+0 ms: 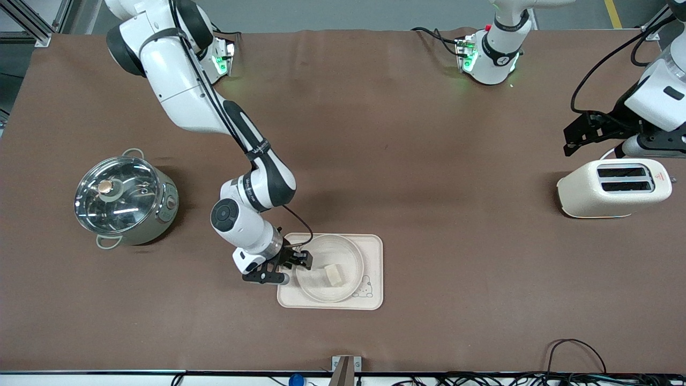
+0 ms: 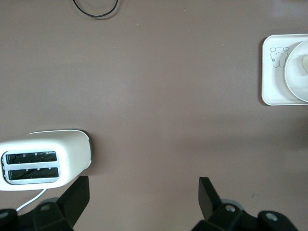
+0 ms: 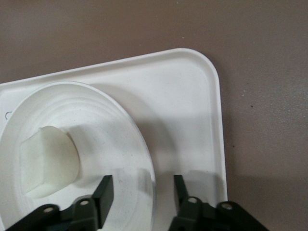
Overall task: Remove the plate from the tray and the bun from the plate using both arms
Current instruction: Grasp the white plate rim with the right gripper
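In the front view, the tray (image 1: 375, 268) is lying on the brown worktop (image 1: 429, 161), toward the edge nearest the front camera. The plate (image 1: 348, 254) is sitting in the tray, and the bun (image 1: 333, 274) is lying on the plate near its middle. The right arm is reaching down from its base, and the right end effector (image 1: 296, 262) is sitting low at the plate's rim on the side toward the right arm's end of the worktop. A lidded steel pot (image 1: 124, 199) is standing toward the right arm's end, well apart from the tray. A cream toaster (image 1: 614, 187) is standing toward the left arm's end. The left arm is waiting, with the left end effector (image 1: 589, 131) hanging in the air beside the toaster.

In the left wrist view, the left end effector (image 2: 144, 192) is showing its fingers (image 2: 74, 197) spread wide over bare worktop (image 2: 154, 96), gripping nothing. The toaster (image 2: 45, 161) is sitting just beside it, and the tray (image 2: 274, 86) with the plate (image 2: 296, 72) is lying well apart.

In the right wrist view, the right end effector (image 3: 143, 190) is straddling the plate's (image 3: 96, 110) rim with fingers (image 3: 105, 195) apart, one over the plate's inside and one over the tray (image 3: 192, 115). They are not yet pinching the rim. The bun (image 3: 48, 161) is resting on the plate near the inner finger.
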### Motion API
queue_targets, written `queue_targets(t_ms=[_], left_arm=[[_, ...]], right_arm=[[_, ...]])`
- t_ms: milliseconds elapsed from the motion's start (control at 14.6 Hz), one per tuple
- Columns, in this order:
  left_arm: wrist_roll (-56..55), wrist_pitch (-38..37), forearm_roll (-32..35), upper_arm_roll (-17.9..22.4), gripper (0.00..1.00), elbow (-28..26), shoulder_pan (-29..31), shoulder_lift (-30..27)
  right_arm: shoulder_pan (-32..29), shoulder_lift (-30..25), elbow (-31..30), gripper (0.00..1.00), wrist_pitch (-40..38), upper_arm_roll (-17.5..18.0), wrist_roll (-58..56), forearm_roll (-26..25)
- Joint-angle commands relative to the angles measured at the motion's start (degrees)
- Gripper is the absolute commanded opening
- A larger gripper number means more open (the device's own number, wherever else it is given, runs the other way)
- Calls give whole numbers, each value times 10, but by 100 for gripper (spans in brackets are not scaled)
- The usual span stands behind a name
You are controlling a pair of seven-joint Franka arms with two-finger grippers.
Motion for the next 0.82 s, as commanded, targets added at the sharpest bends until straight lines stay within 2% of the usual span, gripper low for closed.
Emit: queue_targets(t_ms=[0,205,342,547,615,752], left_arm=[[2,-5,2,-2,100,6,3,1],[2,-5,2,-2,100,6,3,0],[2,-5,2,-2,100,6,3,0],[3,-5,2,-2,100,6,3,1],[3,-5,2,-2,100,6,3,1],[3,-5,2,-2,100,6,3,0]], right_arm=[[-4,12,14,24,-2,7,-20,14],[-10,19,20,17,-1,14,-36,14],[-10,22,20,3,3,14,-38,14],[-21,18,19,0,2,19,-40,21],[-35,12,15,0,-3,36,-43,26],[-107,-16,-21,0,-18,122,-71,36]])
